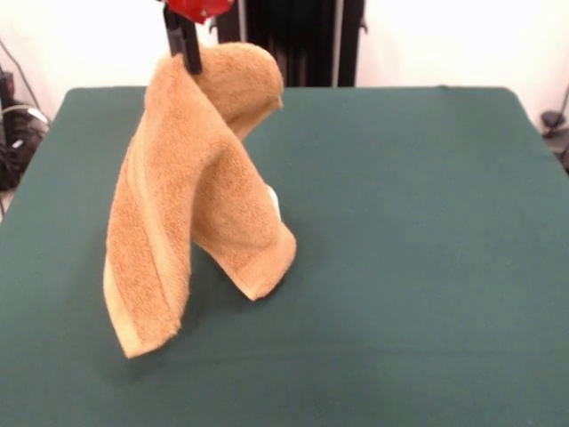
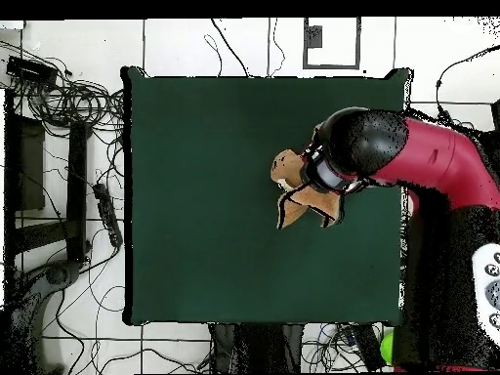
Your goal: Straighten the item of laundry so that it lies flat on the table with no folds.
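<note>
Fingers (image 1: 188, 55) clenched on towel (image 1: 191, 205) top; towel hangs in 2 drooping folds over counter (image 1: 418, 249), likely lifted to let folds open.

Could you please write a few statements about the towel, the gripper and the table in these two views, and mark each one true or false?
1. The orange-tan towel hangs from the gripper. True.
2. The towel lies flat on the green table. False: it is lifted and draped in folds.
3. A white tag shows at the towel's edge. True.
4. The gripper is open and clear of the towel. False: it is shut on the towel's top.
5. The robot arm is blue. False: it is red and black.
</note>
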Action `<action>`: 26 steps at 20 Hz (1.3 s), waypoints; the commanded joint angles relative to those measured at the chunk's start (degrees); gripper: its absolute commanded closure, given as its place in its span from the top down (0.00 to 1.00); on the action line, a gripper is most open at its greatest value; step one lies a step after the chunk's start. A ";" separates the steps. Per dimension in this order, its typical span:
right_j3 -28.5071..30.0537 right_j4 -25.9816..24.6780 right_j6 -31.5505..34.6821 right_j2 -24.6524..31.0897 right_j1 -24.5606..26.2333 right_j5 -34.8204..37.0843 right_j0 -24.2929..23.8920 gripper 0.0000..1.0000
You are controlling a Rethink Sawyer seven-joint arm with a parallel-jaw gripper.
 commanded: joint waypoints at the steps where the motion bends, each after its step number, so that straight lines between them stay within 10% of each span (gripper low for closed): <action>1: 10.42 -1.79 -11.56 3.64 -1.85 0.46 -0.37 0.00; 26: 23.87 -0.26 -2.03 2.38 -7.60 -9.22 -1.97 0.00</action>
